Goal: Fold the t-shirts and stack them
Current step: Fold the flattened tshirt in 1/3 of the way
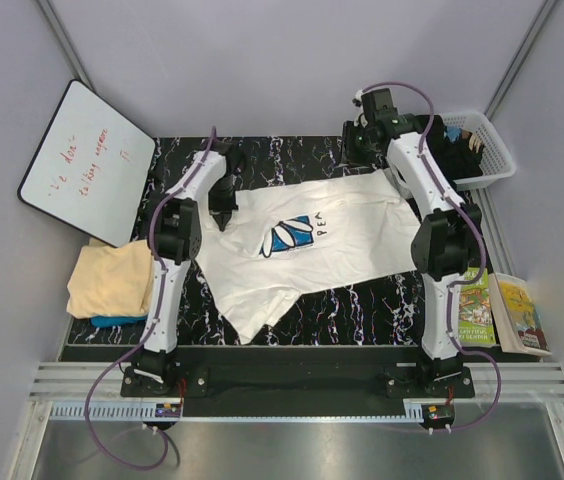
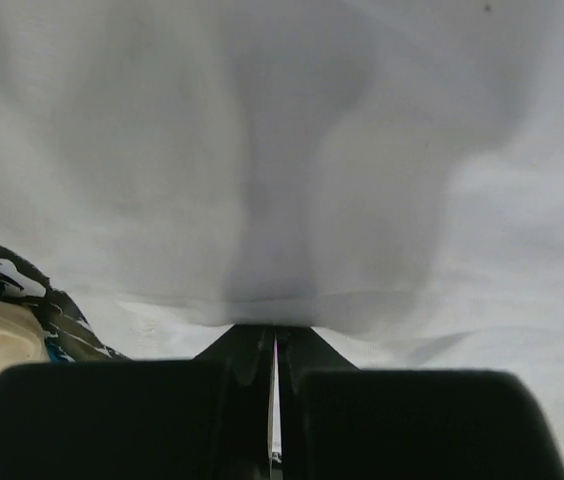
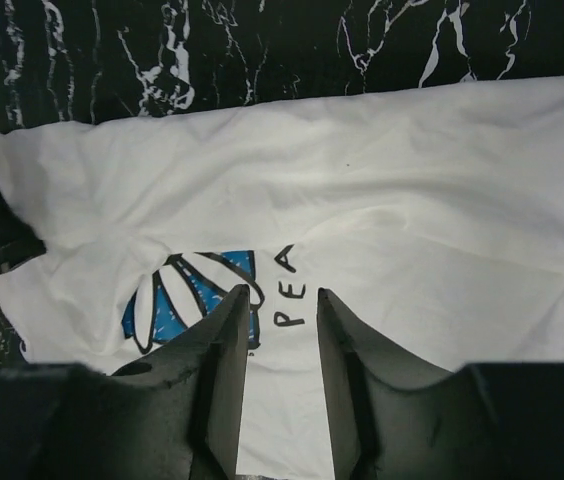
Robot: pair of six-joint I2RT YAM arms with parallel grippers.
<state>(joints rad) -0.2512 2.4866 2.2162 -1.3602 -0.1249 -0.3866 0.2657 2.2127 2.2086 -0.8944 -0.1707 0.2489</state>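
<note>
Black marbled worktop [image 1: 302,160] first; what lies on it?

— Mostly the white t-shirt [image 1: 352,235], spread across the middle with its blue daisy print [image 1: 292,236] and dark lettering [image 3: 290,290] facing up; one corner trails toward the near edge.

And round the sides?

— A whiteboard [image 1: 82,165] leans off the far left corner; the peach t-shirt [image 1: 112,280] sits bunched at the left edge, on top of the teal t-shirt [image 1: 117,321], which shows only as a sliver; a white basket [image 1: 487,160] stands off the far right corner; some books [image 1: 502,310] lie beside the right edge.

Where is the left gripper [image 1: 223,220] against the white shirt?

— At the shirt's left edge; in its wrist view the jaws are pressed together with the hem pinched between them, and the cloth rises in a fold just beyond the tips.

And the right gripper [image 1: 354,148]?

— Near the shirt's far right corner, by the far edge of the worktop; its fingers [image 3: 224,360] stand a little apart with nothing between them; the lettering shows through the gap below, so it hangs clear of the cloth.
</note>
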